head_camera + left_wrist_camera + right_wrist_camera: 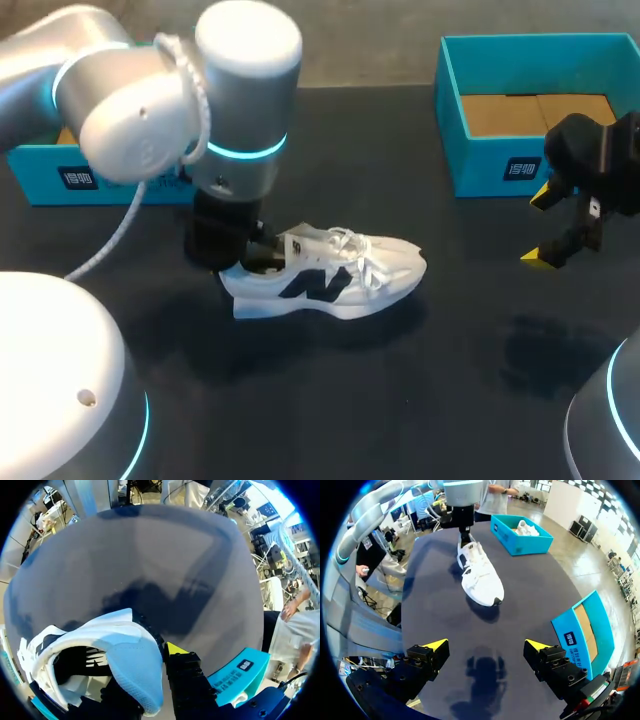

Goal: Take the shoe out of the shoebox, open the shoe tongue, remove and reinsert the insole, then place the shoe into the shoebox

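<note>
A white shoe (335,272) with a dark side logo is held upright above the dark table, toe to the right. My left gripper (248,252) comes straight down on its heel and is shut on the heel wall. In the left wrist view one yellow-tipped finger (175,649) is outside the heel (135,655); the other is hidden inside the shoe. My right gripper (548,226) hangs open and holding nothing over the table's right side, well apart from the shoe (480,577). Its tips stand wide in the right wrist view (486,647). The open blue shoebox (480,165) at the back right shows only its cardboard bottom.
A second blue box (60,175) stands at the back left, behind my left arm; in the right wrist view this box (540,542) holds another white shoe (525,528). Bare table lies in front of the shoe and between it and my right gripper.
</note>
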### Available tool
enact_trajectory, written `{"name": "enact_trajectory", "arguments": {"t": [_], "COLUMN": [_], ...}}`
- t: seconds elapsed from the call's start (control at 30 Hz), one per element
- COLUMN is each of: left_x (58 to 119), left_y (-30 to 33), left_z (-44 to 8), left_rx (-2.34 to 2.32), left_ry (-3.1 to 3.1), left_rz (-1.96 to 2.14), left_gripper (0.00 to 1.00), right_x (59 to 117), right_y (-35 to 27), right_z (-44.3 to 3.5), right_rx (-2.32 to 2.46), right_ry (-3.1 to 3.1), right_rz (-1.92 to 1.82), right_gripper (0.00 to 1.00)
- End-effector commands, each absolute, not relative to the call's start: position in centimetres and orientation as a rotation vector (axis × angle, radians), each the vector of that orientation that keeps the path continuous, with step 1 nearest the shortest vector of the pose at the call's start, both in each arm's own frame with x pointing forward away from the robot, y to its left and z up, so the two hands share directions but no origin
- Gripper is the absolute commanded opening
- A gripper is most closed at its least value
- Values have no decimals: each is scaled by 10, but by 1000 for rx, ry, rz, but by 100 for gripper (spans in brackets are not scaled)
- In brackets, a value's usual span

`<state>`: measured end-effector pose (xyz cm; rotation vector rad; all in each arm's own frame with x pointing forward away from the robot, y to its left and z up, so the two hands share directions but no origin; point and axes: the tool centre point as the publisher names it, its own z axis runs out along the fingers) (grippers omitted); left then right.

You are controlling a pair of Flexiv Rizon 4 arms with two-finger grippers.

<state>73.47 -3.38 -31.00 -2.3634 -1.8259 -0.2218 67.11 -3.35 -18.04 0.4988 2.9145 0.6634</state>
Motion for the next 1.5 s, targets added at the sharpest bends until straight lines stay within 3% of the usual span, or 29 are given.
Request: {"name": "enact_trajectory", "arguments": {"t": [0.03,0.47,1.3,1.33,1.37,1.5], "left_x": [734,735,747,747,746,744], "left_y": [-28,-18,-39,-39,-40,-41], "left_z": [-332,-372,-383,-382,-382,-379], "left_rx": [-2411,-2357,-2351,-2353,-2350,-2352], "left_ry": [-1835,-1888,-1892,-1890,-1889,-1889], "left_rz": [-229,-277,-252,-251,-255,-262], "left_gripper": [0,0,0,13,32,71], "right_x": [673,673,673,673,673,673], "right_y": [-33,-33,-33,-33,-33,-33], "right_z": [-181,-181,-181,-181,-181,-181], "right_rx": [500,500,500,500,500,500], "right_ry": [2918,2918,2918,2918,2918,2918], "right_rz": [660,660,660,660,660,660], "right_gripper": [100,100,100,100,100,100]}}
